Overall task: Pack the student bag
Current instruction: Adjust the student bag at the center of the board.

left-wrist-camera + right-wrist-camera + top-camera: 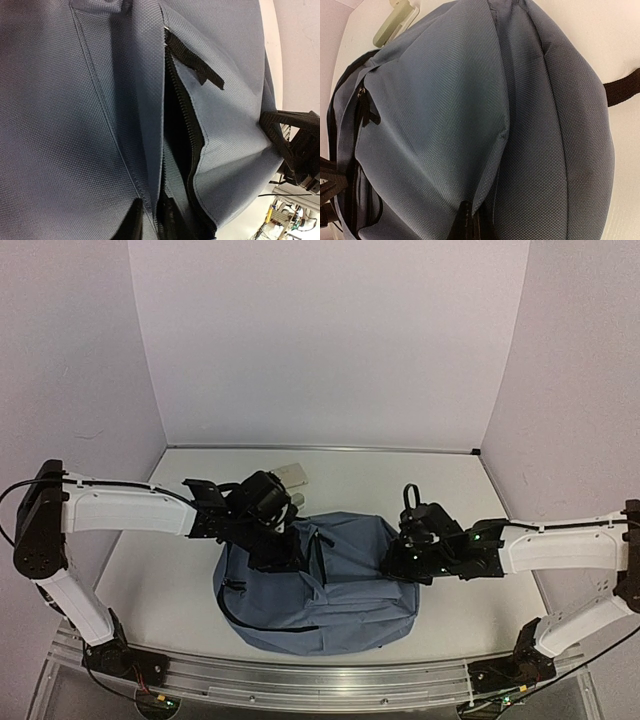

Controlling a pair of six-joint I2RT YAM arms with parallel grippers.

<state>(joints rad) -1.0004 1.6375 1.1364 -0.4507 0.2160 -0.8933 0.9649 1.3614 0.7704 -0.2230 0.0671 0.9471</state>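
Observation:
The grey-blue student bag (330, 585) lies flat in the middle of the table, with its zip opening (180, 130) gaping and dark inside. My left gripper (285, 558) is at the bag's left top. In the left wrist view the left gripper (150, 220) is shut on the fabric flap beside the zip. My right gripper (400, 562) is at the bag's right edge. In the right wrist view the right gripper (472, 222) is shut on a raised fold of the bag (445, 100).
A cream-coloured object (290, 475) lies on the table just behind the bag, and the same cream-coloured object (395, 20) shows in the right wrist view. A black strap (622, 87) trails off the bag onto the white table. Walls close in the back and both sides.

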